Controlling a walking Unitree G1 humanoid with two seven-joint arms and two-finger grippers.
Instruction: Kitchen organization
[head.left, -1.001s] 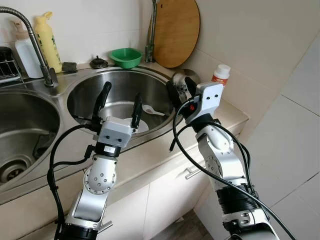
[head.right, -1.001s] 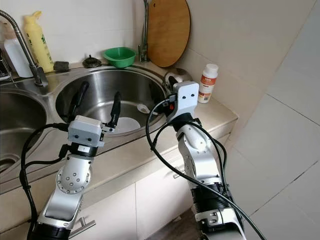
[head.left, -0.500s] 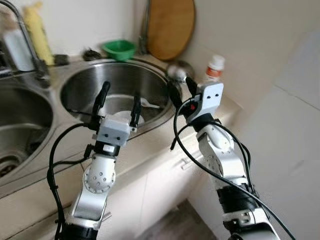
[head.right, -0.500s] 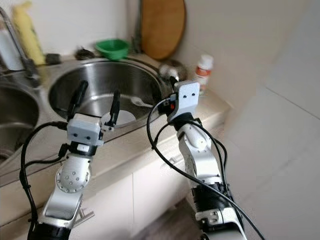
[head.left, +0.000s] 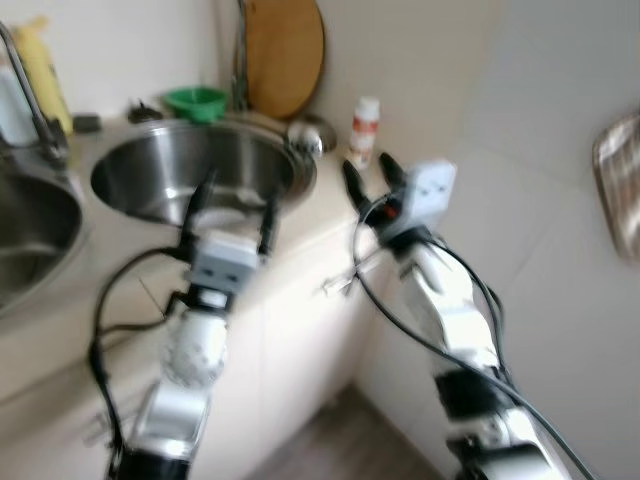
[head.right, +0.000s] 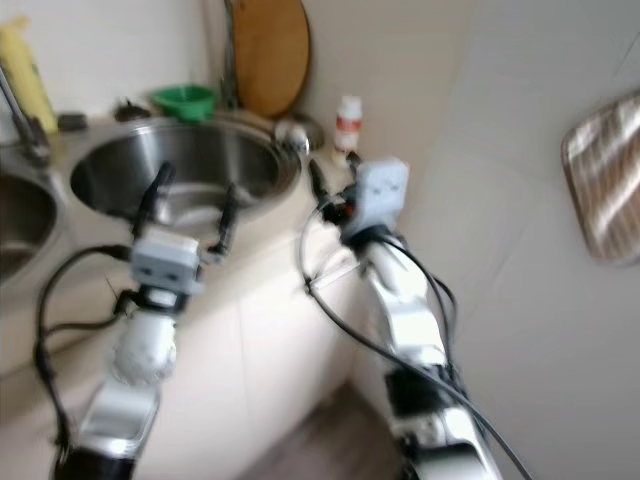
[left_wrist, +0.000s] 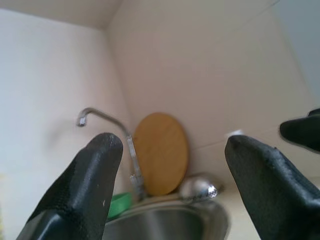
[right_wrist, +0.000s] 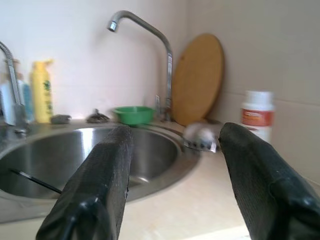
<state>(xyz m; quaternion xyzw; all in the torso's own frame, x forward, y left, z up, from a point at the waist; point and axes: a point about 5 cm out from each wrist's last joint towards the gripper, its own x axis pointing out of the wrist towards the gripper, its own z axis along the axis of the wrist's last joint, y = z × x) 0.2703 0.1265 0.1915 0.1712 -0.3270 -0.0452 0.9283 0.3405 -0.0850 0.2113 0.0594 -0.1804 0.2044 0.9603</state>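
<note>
The head views are blurred. My left gripper (head.left: 238, 195) is held open and empty over the near rim of the round steel sink (head.left: 150, 185). Level with the counter's right end, my right gripper (head.left: 368, 170) is also open and empty. Along the back of the counter I see a green bowl (head.left: 195, 100), a round wooden cutting board (head.left: 285, 55) leaning on the wall, a shiny steel lid (head.left: 310, 135) and a white bottle with a red label (head.left: 366, 120). The right wrist view looks across the sink (right_wrist: 60, 150) to the bowl (right_wrist: 132, 114) and the bottle (right_wrist: 257, 115).
A tall faucet (right_wrist: 150, 35) rises behind the sink next to the board (right_wrist: 197, 77). A yellow bottle (head.left: 40, 70) stands at the far left. Pale cabinet doors (head.left: 300, 330) run under the counter. A striped towel (head.left: 620, 180) hangs on the right wall.
The whole picture has shifted left and blurred, so the camera has turned right and drawn back from the counter. Both arms keep their pose with the fingers apart.
</note>
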